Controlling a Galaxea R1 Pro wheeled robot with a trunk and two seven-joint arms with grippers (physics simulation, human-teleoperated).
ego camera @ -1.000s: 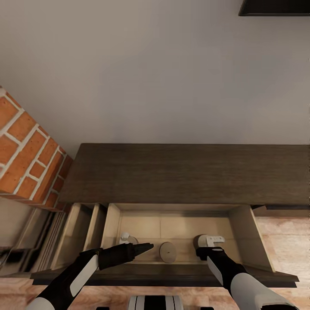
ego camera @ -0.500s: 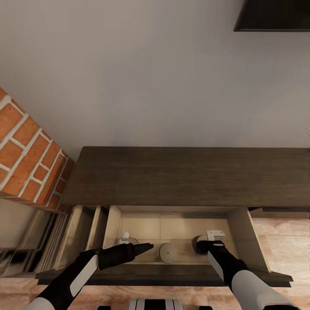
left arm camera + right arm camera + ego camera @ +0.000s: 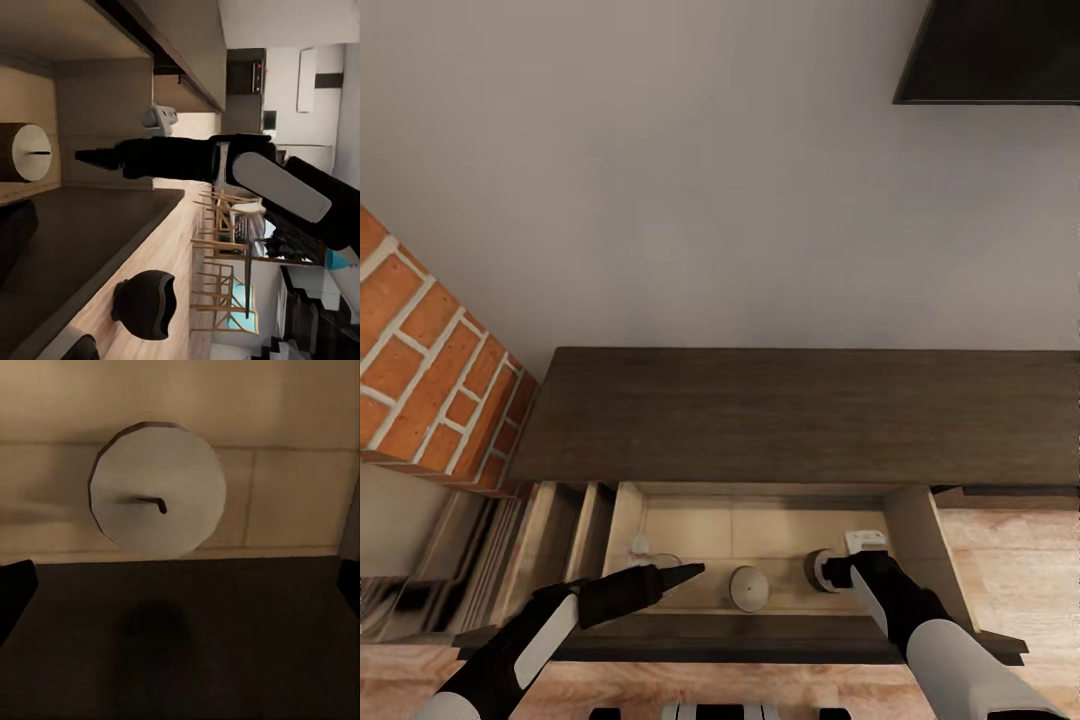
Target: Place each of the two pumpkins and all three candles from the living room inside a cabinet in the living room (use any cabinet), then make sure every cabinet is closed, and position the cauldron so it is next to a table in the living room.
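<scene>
The long dark-brown cabinet [image 3: 800,415] has one drawer [image 3: 920,540] pulled out, pale beige inside. Three candles stand in it: one in the middle [image 3: 748,588], one at the right [image 3: 820,568] and one at the left [image 3: 658,560], half hidden. My right gripper [image 3: 840,572] is open over the drawer front, facing the right candle [image 3: 157,502] without touching it. My left gripper [image 3: 695,572] hovers by the left candle, open and holding nothing, one finger [image 3: 15,240] showing. The black cauldron [image 3: 146,304] sits on the wooden floor. The pumpkins are out of view.
A brick fireplace [image 3: 420,370] stands left of the cabinet, with a narrower open drawer [image 3: 560,540] beside it. A dark screen [image 3: 990,50] hangs on the wall above. Wooden chairs [image 3: 225,232] stand farther off across the floor.
The head view has shifted, so cabinet and wall sit a little lower in the picture. Both arms hold nearly the same places over the drawer; the candles have not moved.
</scene>
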